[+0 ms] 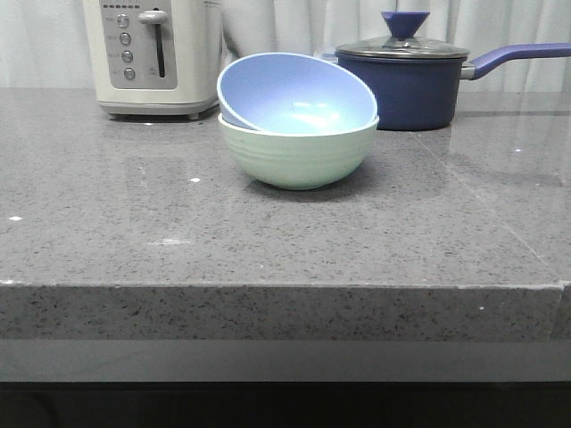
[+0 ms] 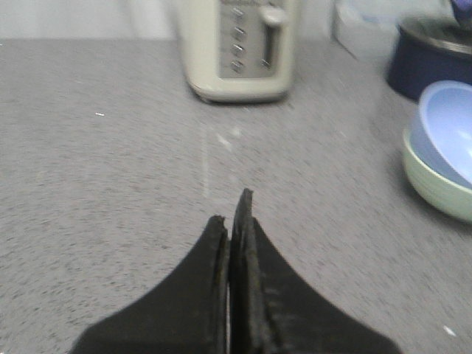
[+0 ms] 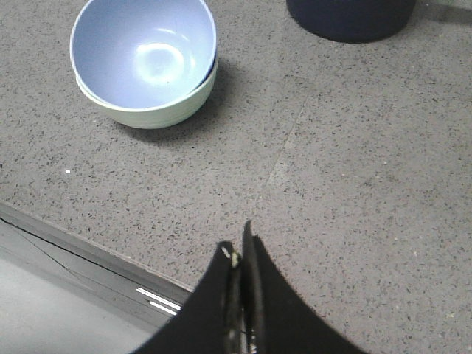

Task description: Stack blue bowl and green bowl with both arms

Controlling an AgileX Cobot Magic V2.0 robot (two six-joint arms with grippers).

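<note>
Sitting tilted inside the round pale mint-green ridged bowl (image 1: 299, 159), the round matte periwinkle-blue bowl (image 1: 299, 94), its opening leaning toward the camera and its far-left rim riding high above the green rim. Resting a little above the middle of the front frame, both bowls, on the speckled grey stone worktop (image 1: 268, 241). Standing behind them at the upper left of the front frame, a cream-coloured toaster with a grey control panel (image 1: 153, 55); at the upper right, a dark navy saucepan with a glass lid and a blue knob (image 1: 406, 76), handle pointing to the right edge.

Showing at the right edge of the left wrist frame, the stacked pair again, blue bowl (image 2: 448, 129) leaning in the green bowl (image 2: 435, 184), well apart from the left hand (image 2: 232, 214). Pressing together with no gap visible at the tips, the dark left fingers (image 2: 214, 280), holding nothing, hovering over bare worktop.

Appearing in the upper left of the right wrist frame, the blue bowl (image 3: 144, 51) nested in the green bowl (image 3: 158, 110), with the saucepan's navy base at the top centre. Closing tight on nothing, the right hand (image 3: 240, 247) at the bottom centre, well apart from the bowls, near the worktop's front edge.
</note>
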